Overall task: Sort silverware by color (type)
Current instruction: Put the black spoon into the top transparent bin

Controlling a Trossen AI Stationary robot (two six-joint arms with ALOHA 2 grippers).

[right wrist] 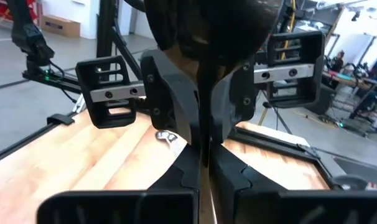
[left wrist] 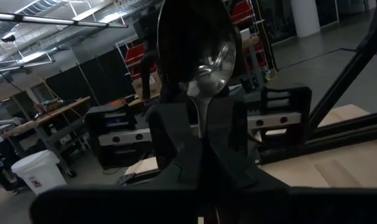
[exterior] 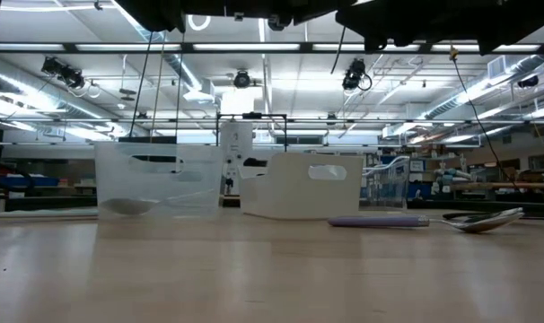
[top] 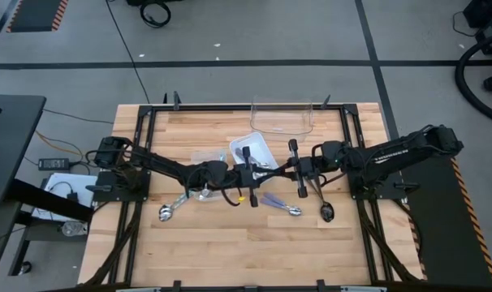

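My left gripper [top: 268, 172] and my right gripper [top: 277, 170] meet fingertip to fingertip above the middle of the table, each shut on one dark spoon. In the left wrist view the spoon's bowl [left wrist: 198, 46] stands above the fingers and shows its shiny hollow side. The right wrist view shows its dark back [right wrist: 207, 25]. A purple-handled spoon [top: 278, 203] [exterior: 380, 221], a dark spoon [top: 327, 212] and a shiny spoon [top: 168, 212] lie flat on the table nearer its near edge. My left gripper pinches the dark spoon's handle [left wrist: 199, 115] below the bowl between its two fingers [left wrist: 179, 177], coming level from the table's left. The spoon is lifted clear and stands upright, bowl on top. My right gripper pinches the same handle [right wrist: 204, 93] between its two fingers [right wrist: 188, 177], level from the table's right, opposite the left fingers. The lower end of the handle is hidden by the fingers.
A small white tray [top: 254, 150] [exterior: 312, 184] sits just beyond the grippers, and a larger clear container [top: 281, 118] [exterior: 160, 179] stands near the far edge. Light-blue pieces [top: 202, 154] lie left of the tray. The strip along the near edge of the wooden table [top: 246, 251] is bare.
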